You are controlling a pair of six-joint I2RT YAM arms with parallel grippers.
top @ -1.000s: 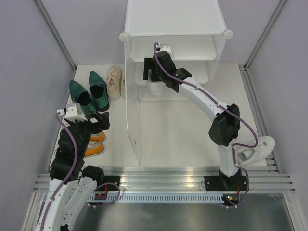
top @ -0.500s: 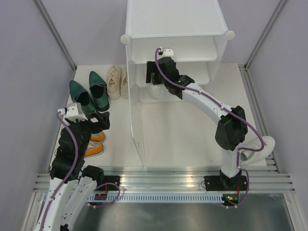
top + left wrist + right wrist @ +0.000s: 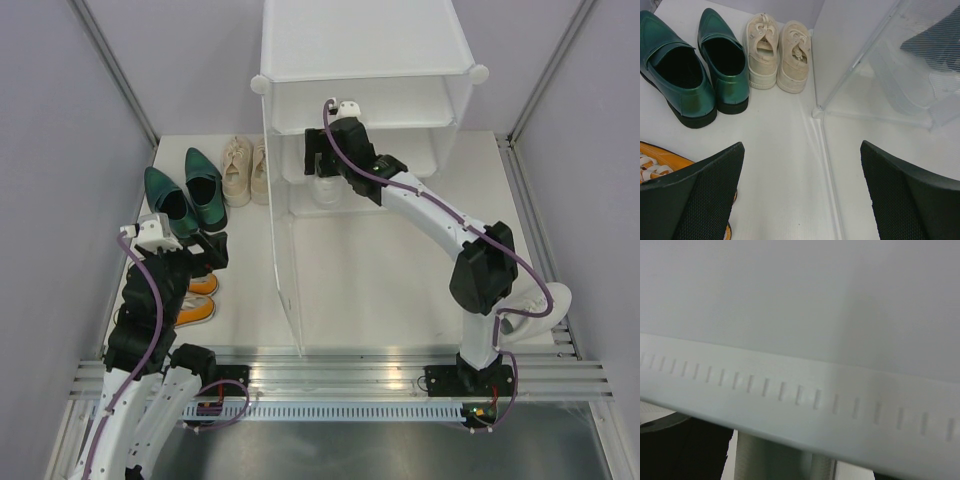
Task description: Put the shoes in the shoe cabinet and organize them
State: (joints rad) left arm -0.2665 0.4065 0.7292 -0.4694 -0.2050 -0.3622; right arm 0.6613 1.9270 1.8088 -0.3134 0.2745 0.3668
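**Right pincer** (image 3: 316, 158): jaws apart, gripping nothing. It is poised inside the open front of the shoe cabinet (image 3: 360, 45), low down, directly above one white sneaker (image 3: 322, 188) that sits inside. Its wrist view shows only a white slotted edge at close range.

**Left pincer** (image 3: 800, 150): jaws wide apart, empty, hanging over the orange sneakers (image 3: 195, 298).

**Shelved:** the single white sneaker, as far as can be seen. The upper tiers are hidden under the top panel.

**Outstanding, on the counter** (image 3: 785, 165):
- second white sneaker (image 3: 540, 305), lying near the right arm's base, well apart from the cabinet
- dark green loafers (image 3: 695, 75), a pair side by side, left of the cabinet
- cream lace-up sneakers (image 3: 777, 52), a pair just beside the cabinet's left wall
- orange pair, nearest the left arm, partly covered by it

**Progress, as a judgement:** early. One shoe is in; seven appear to remain, and the white pair needs matching up.

**Markings:** no brand, label or writing can be read on the shoes, cabinet or arms.
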